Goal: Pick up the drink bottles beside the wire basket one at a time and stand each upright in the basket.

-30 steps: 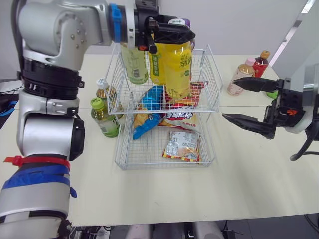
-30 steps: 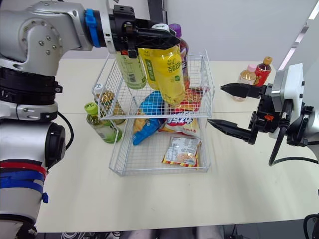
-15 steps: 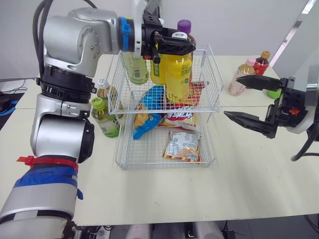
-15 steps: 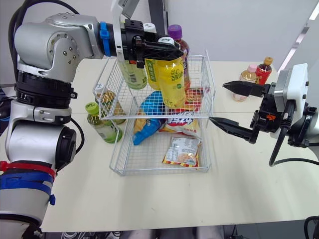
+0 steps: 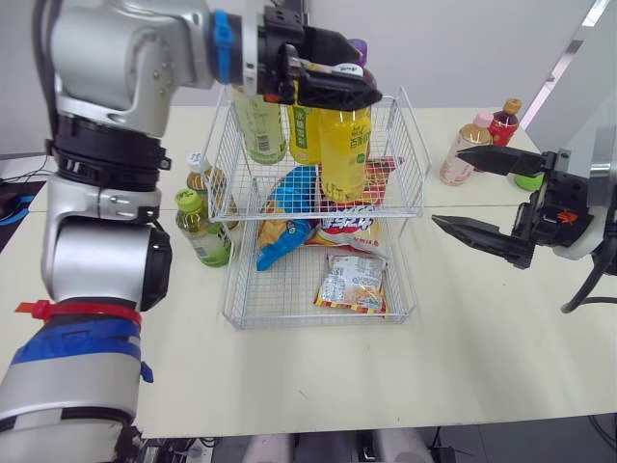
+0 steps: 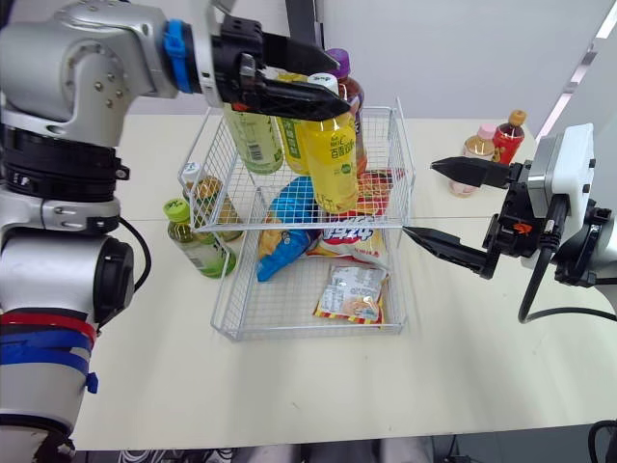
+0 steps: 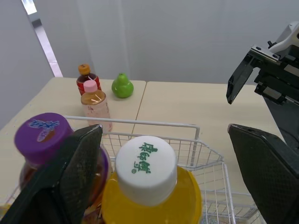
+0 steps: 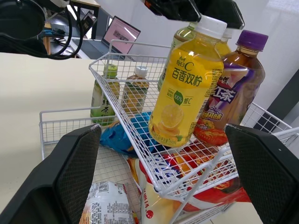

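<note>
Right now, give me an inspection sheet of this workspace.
Surface: pale table.
Job's things: basket, upper tier holds yellow bottle, purple-cap bottle and green bottle, upright; left bottles and right bottles, two each, stand on the table.
Clutter: snack packs in the lower tier; green pear by the right bottles.
Tools: left tool open over the yellow bottle's cap; right tool open, right of the basket.
Cables: black cable at the right wrist.
Surroundings: white wall; laptop.
</note>
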Robot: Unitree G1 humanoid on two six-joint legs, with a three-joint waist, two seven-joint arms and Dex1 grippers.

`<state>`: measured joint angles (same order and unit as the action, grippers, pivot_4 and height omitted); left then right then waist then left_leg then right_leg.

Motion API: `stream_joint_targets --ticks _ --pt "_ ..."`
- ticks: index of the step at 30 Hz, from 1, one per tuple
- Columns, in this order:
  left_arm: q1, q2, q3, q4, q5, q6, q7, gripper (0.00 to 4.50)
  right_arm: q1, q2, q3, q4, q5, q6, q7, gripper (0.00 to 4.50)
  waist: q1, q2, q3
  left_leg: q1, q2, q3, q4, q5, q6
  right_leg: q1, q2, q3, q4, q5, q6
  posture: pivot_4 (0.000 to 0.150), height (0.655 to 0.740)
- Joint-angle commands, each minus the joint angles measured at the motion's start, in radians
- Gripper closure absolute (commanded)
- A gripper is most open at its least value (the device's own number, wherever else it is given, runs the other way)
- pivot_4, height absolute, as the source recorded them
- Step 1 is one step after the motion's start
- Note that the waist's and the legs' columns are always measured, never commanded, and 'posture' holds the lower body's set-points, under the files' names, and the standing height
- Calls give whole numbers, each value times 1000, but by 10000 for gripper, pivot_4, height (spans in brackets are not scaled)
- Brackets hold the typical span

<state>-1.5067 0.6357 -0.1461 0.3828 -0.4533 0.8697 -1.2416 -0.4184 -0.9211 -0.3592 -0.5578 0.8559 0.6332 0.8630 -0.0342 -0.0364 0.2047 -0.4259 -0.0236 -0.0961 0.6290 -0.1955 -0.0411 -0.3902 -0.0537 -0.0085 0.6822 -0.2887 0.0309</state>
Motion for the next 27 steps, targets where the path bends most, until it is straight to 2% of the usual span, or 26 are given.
stream_joint_targets --ticks 1,7,12,15,19,21,24,27 --pt "-40 98 55 -63 -29 59 -57 245 -11 -17 -11 -24 12 -7 -7 0 -2 0 0 0 0 0 0 0 0 0 0 0 0 0 0 1500 7400" --pt "2 233 117 -113 -33 94 -54 245 -32 -21 5 -16 22 -4 8 0 1 0 0 0 0 0 0 0 0 0 0 0 0 0 0 1500 7400" --pt "153 397 257 -186 -54 124 -8 245 -78 -10 54 -19 65 11 24 0 -12 2 0 2 1 0 -1 0 0 1 0 0 1 0 0 1500 7400" --pt "270 454 341 -232 -52 110 49 245 -106 -6 89 -11 67 5 43 0 -13 2 0 2 1 -1 0 0 0 1 1 -1 1 0 0 1500 7400" --pt "505 546 495 -277 -58 104 71 245 -161 11 143 8 58 -1 63 0 -14 2 0 2 1 -1 0 0 0 1 0 0 1 0 0 1500 7400" --pt "662 577 615 -297 -53 95 70 245 -174 23 167 7 56 -1 68 0 -14 2 -1 2 1 0 0 0 0 1 0 0 1 0 0 1500 7400" --pt "892 577 781 -347 -53 80 57 245 -178 37 192 1 43 -10 74 0 -13 2 -1 2 2 -1 -1 0 0 1 0 0 1 0 0 1500 7400" --pt "1080 534 902 -390 -57 58 63 245 -186 58 208 -11 34 -13 59 0 -6 2 -1 2 1 -1 0 0 0 1 -1 0 1 0 -1 1500 7400"
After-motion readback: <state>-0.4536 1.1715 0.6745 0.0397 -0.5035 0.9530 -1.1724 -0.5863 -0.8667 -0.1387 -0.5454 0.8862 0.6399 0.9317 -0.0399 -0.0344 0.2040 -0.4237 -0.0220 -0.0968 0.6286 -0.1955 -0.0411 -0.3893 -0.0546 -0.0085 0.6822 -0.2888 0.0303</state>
